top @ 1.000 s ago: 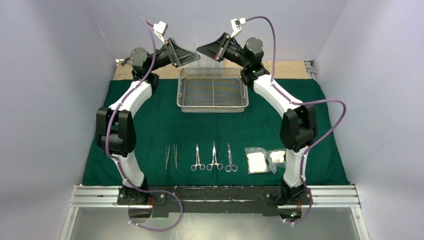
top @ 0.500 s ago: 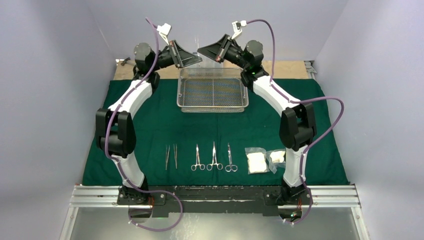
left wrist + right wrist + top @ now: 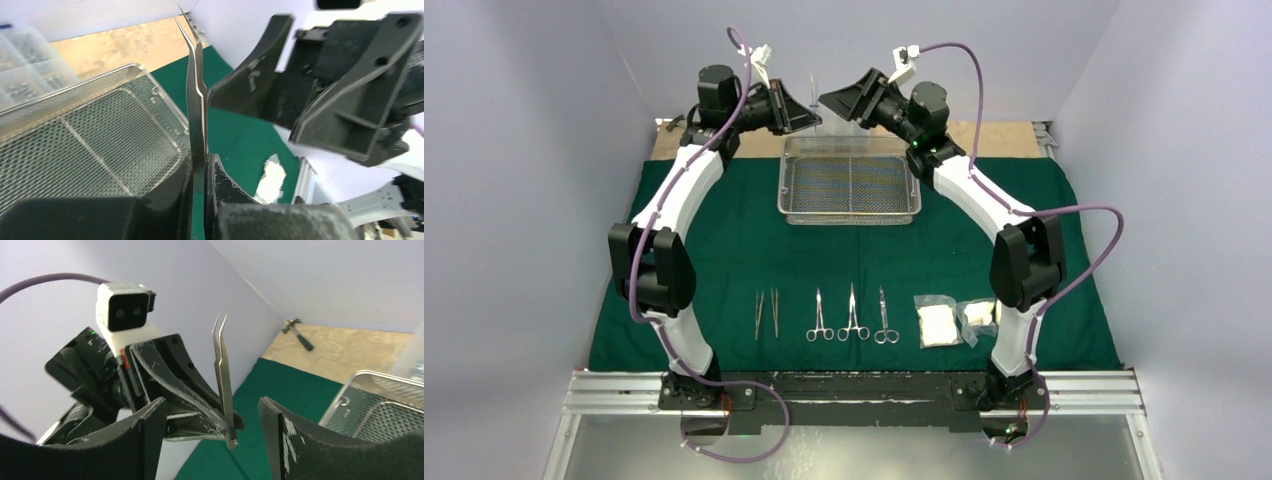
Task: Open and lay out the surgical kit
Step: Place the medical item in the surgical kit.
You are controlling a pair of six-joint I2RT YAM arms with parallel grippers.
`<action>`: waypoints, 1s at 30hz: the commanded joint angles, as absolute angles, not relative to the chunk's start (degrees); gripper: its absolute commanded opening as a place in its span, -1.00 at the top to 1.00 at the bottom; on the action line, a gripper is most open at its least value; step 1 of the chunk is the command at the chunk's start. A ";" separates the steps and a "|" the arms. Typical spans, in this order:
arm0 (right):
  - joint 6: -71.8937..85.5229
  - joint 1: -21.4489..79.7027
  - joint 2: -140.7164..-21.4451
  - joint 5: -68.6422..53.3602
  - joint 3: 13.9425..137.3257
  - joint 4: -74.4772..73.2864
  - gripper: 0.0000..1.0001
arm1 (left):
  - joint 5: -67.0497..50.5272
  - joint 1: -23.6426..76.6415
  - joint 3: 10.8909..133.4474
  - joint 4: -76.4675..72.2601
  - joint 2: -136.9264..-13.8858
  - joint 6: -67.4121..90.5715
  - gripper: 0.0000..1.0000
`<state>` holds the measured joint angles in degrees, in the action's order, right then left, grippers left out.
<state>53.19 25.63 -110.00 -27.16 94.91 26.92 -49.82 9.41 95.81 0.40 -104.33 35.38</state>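
We log the left hand (image 3: pixel 199 167) pinching the tweezers (image 3: pixel 196 100) upright above the worktop's far edge; the right hand (image 3: pixel 211 409) stands spread close by (a handover, we judge).

Pale lilac walls (image 3: pixel 514 120) on three sides, bare plywood tabletop (image 3: pixel 1004 140) (far edge only), aluminium rail (image 3: pixel 614 392) nearest.

Plywood table (image 3: pixel 1009 140); green cloth (image 3: pixel 744 250) spread flat on it.
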 commanded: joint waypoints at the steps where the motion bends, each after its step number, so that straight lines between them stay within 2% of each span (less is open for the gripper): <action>1: 41.44 28.84 -107.37 -15.95 101.43 14.72 -0.40 | -44.53 10.15 98.27 10.49 -101.12 24.40 1.00; 7: 34.26 33.65 -111.51 -1.19 112.88 -1.15 -0.33 | -40.74 12.05 98.70 14.69 -100.38 19.54 1.00; 14: 31.29 35.55 -114.82 5.15 117.88 -7.42 -0.12 | -39.94 12.30 98.64 15.02 -100.13 19.00 1.00; 18: 29.00 36.75 -113.64 9.38 116.44 -6.27 -0.10 | -38.77 12.30 98.63 15.36 -100.11 19.07 1.00; 25: 28.65 36.85 -113.62 11.15 115.55 -6.85 -0.11 | -38.34 12.31 98.69 15.21 -100.20 19.27 1.00; 30: 30.54 36.91 -115.57 6.65 116.39 -8.42 -0.07 | -39.45 12.30 98.33 14.87 -99.87 19.26 1.00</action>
